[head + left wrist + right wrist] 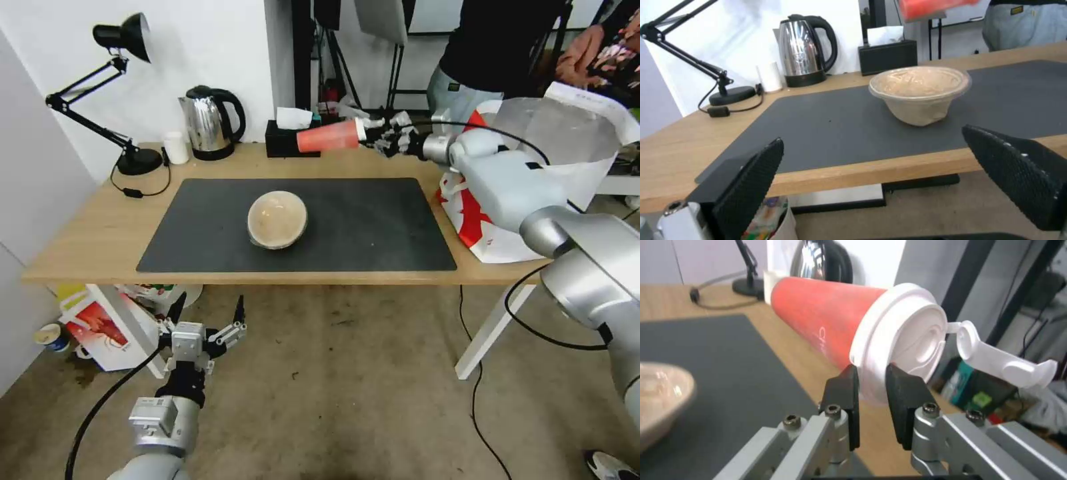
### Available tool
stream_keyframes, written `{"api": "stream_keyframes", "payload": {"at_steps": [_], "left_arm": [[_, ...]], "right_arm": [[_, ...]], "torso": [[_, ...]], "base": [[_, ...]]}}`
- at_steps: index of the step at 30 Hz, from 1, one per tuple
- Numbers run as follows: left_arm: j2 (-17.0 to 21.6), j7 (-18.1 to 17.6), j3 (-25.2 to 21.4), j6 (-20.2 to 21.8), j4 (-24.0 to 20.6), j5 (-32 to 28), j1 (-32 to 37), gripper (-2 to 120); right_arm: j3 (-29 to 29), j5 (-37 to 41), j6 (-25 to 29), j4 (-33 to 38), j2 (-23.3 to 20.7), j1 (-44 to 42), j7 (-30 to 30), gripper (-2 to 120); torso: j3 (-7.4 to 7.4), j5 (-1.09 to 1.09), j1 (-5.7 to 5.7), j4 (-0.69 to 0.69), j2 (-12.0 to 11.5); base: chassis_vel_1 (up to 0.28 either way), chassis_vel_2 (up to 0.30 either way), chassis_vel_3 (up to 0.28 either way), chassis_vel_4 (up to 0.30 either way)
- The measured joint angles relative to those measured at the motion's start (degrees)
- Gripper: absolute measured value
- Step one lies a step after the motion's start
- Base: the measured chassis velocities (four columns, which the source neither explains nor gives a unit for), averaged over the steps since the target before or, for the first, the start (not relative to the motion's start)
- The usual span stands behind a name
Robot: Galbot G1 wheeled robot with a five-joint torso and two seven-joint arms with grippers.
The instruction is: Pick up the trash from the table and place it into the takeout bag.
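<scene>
My right gripper (377, 137) is shut on the white lid rim of a tall red drink cup (328, 138), held sideways above the table's back edge. In the right wrist view the two fingers (900, 386) pinch the lid of the cup (831, 316). A tan domed bowl (277, 219) sits on the dark grey mat (373, 227) in the middle of the light-wood table (87, 233). The takeout bag (553, 147), white with red panels and foil lining, stands open at the table's right end. My left gripper (208, 313) is held open just in front of the table's front edge, a little above the table top, facing the bowl (920, 91).
Along the back edge stand a black desk lamp (127, 100), a small white cup (177, 147), a steel kettle (210, 123) and a black tissue box (290, 137). A smaller red-and-white bag (100, 327) sits on the floor under the table's left. A person stands behind the table.
</scene>
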Motion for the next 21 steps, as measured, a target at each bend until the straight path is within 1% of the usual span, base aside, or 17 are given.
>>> {"api": "stream_keyframes", "payload": {"at_steps": [3, 18, 21], "left_arm": [[0.0, 0.0, 0.0, 0.0, 0.0, 0.0, 0.0, 100], [0.0, 0.0, 0.0, 0.0, 0.0, 0.0, 0.0, 100], [0.0, 0.0, 0.0, 0.0, 0.0, 0.0, 0.0, 100]], "right_arm": [[-0.53, 2.51, -0.81, 2.23, -0.32, 1.43, 0.57, 14], [-1.77, 9.17, -2.42, 7.0, -0.01, 6.21, 2.57, 14], [-2.78, 11.48, -2.93, 9.28, -0.53, 8.06, 3.69, 12]], "torso": [[0.0, 0.0, 0.0, 0.0, 0.0], [0.0, 0.01, 0.0, 0.0, 0.0], [0.0, 0.0, 0.0, 0.0, 0.0]], "base": [[0.0, 0.0, 0.0, 0.0], [0.0, 0.0, 0.0, 0.0], [0.0, 0.0, 0.0, 0.0]]}}
